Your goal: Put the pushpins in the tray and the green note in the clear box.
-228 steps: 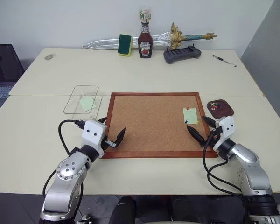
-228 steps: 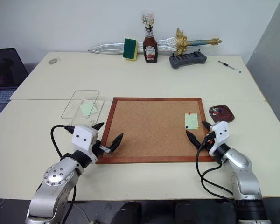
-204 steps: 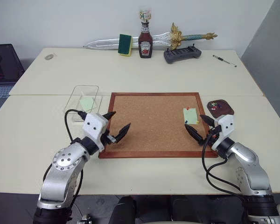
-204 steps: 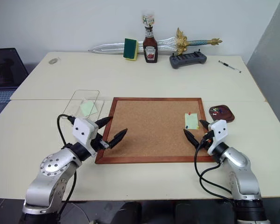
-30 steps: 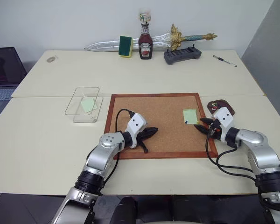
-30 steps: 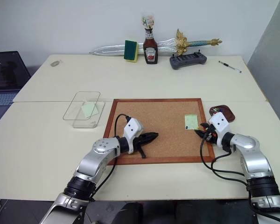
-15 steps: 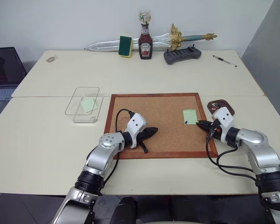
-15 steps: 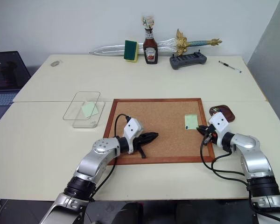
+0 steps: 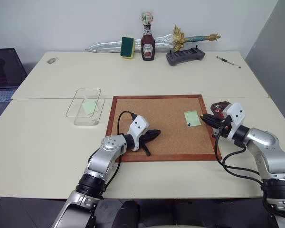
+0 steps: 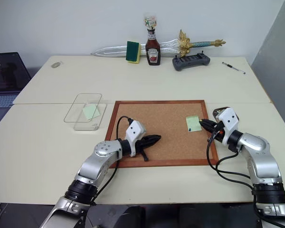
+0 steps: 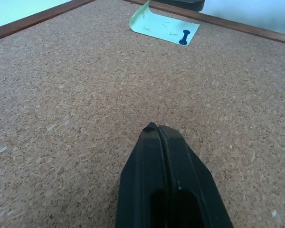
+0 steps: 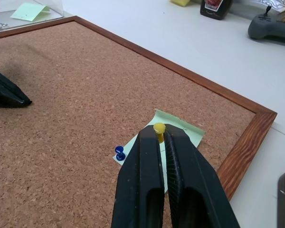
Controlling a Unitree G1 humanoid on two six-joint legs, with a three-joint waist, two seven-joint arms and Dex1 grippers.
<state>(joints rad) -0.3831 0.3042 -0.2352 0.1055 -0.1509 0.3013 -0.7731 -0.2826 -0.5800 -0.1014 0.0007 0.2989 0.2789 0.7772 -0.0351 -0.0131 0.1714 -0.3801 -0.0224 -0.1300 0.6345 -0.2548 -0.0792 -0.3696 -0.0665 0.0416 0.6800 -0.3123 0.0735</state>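
A small green note (image 9: 192, 118) lies on the corkboard (image 9: 156, 114) near its right edge, with a dark blue pushpin (image 12: 119, 152) stuck in one corner. My right gripper (image 12: 158, 130) hovers just above the note, shut on a yellow-headed pushpin (image 12: 158, 127). The dark reddish tray (image 9: 222, 105) sits right of the board, partly hidden behind that gripper. My left gripper (image 9: 155, 134) is shut and empty, low over the board's front left part. The clear box (image 9: 84, 105) stands left of the board with another green note (image 9: 89, 107) inside.
Along the table's far edge are a toy sword (image 9: 156, 42), a green-and-yellow sponge (image 9: 127, 45), a ketchup bottle (image 9: 147, 43), a dark controller (image 9: 185, 55) and a pen (image 9: 228, 61). A laptop (image 9: 2, 71) sits at the far left.
My right gripper closed at the note's edge, then rose with the yellow pushpin in its fingers. The note shifted slightly. The left arm moved in low over the board and its gripper closed.
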